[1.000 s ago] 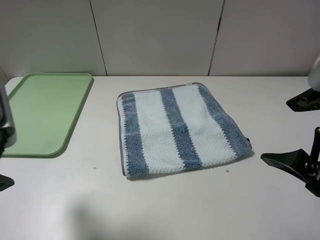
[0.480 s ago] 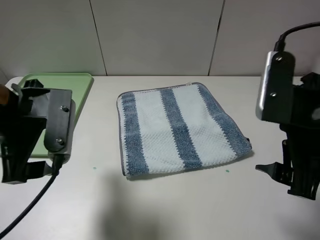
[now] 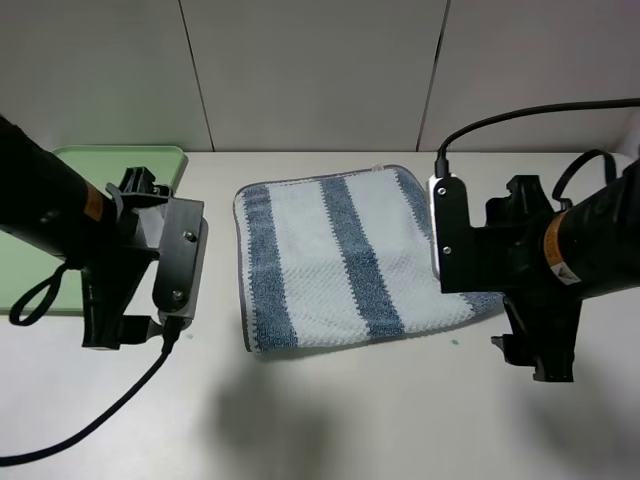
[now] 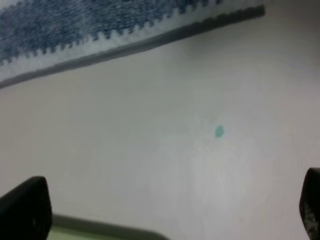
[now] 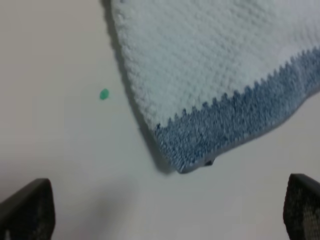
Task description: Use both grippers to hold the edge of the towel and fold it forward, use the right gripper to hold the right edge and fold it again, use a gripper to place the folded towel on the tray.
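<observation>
The towel point(image 3: 345, 265) has white and blue-grey stripes; the tray point(image 3: 110, 160) is pale green.

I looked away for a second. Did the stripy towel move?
No. The towel lies in the same spot, with its front edge just as close to the green dot on the table.

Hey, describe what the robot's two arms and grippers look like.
The left arm and right arm are black with orange bands. The left gripper and right gripper are black, each with a grey screwed plate and black cable.
</observation>
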`<state>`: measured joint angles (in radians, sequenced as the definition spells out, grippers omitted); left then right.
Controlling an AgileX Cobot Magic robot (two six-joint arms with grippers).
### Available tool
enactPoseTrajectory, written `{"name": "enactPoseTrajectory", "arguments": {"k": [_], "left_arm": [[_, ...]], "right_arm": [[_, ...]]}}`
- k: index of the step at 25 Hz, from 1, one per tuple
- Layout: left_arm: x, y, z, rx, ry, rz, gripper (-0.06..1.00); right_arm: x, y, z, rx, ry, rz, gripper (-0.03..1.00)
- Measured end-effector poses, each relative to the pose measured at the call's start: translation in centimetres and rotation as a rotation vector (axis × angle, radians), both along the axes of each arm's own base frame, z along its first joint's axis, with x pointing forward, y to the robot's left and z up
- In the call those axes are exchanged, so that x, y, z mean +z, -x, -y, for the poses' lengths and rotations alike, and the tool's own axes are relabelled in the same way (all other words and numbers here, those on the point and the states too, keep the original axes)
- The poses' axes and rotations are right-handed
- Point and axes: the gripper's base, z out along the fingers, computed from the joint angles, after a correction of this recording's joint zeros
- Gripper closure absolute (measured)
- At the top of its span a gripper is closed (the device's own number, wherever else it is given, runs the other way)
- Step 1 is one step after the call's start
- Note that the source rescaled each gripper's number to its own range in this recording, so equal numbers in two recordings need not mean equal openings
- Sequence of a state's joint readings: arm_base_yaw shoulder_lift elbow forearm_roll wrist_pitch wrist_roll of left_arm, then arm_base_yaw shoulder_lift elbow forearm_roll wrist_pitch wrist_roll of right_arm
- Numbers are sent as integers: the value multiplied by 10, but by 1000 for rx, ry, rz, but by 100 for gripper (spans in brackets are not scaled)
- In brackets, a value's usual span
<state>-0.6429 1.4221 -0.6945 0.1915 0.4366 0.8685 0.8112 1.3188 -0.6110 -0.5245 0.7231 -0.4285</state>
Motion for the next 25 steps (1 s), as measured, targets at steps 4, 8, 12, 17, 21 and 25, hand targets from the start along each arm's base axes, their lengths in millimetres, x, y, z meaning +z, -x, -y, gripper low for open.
{"name": "enactPoseTrajectory", "arguments": {"k": [4, 8, 12, 17, 21, 25], "left_arm": [[-10, 4, 17, -101, -18, 13, -5], [-15, 8, 33, -173, 10, 42, -5], [-15, 7, 39, -191, 38, 67, -5], [-15, 7, 39, -192, 40, 69, -4], [-15, 7, 39, -192, 40, 69, -4], [-15, 7, 39, -189, 42, 68, -4]], "right_arm": [[-16, -7, -7, 49, 49, -12, -3], [-31, -13, -12, 87, 87, -31, -3], [-45, -22, -11, 86, 93, -51, -3], [-54, -40, 4, 28, 80, -54, -3], [-54, -52, 15, 8, 34, -28, -3], [-53, -62, 26, -6, 9, -9, -3]]}}
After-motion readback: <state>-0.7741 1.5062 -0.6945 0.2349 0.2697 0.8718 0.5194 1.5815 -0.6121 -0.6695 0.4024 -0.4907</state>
